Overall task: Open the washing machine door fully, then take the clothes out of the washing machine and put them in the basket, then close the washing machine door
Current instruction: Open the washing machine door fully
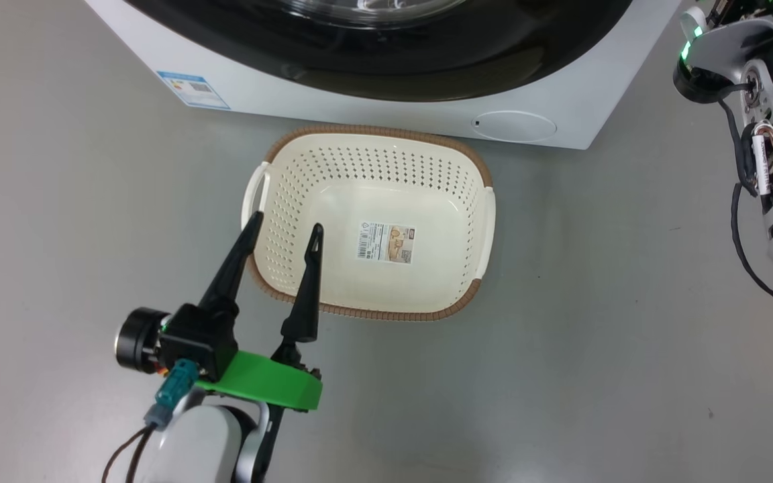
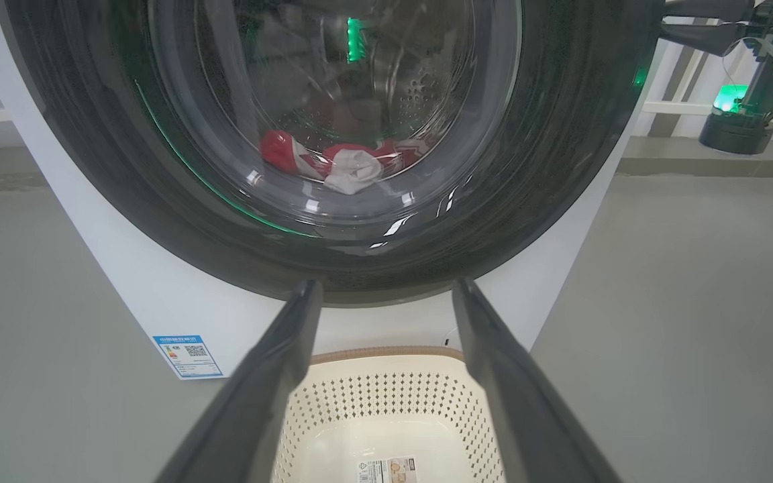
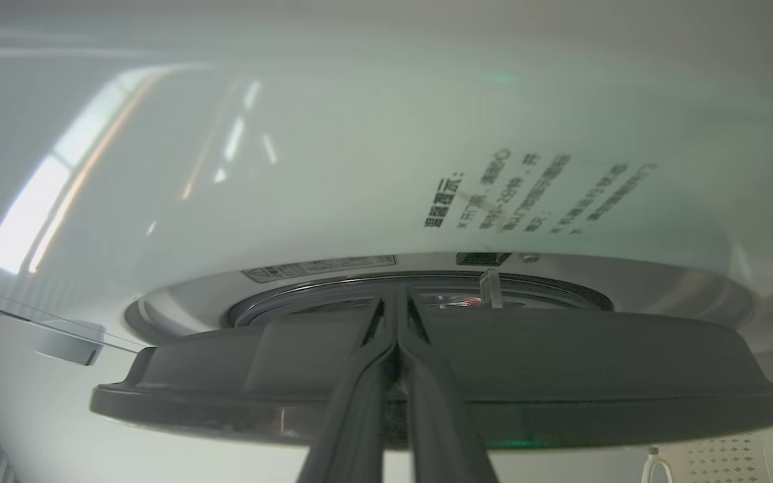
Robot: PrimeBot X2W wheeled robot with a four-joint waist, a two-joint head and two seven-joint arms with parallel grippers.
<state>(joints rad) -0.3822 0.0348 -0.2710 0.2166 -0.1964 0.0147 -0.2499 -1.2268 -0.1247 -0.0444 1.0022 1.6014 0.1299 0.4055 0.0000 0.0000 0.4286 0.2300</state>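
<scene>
Right gripper point(image 3: 396, 298), jaws pressed together and empty, tips at the edge of the washing machine door point(image 3: 594, 376); left gripper point(image 1: 287, 221) spread wide, empty. Risk: the tips skid off its glossy rim.

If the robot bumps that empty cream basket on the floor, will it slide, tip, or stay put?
The basket probably slides easily: it is empty, thin perforated plastic, likely light, on a smooth grey floor. Tipping seems unlikely, since it sits low and wide on a flat bottom. Its walls may flex under a pinch.

left tool point(image 1: 287, 222) — spread, right tool point(image 3: 396, 296) — pinched
</scene>
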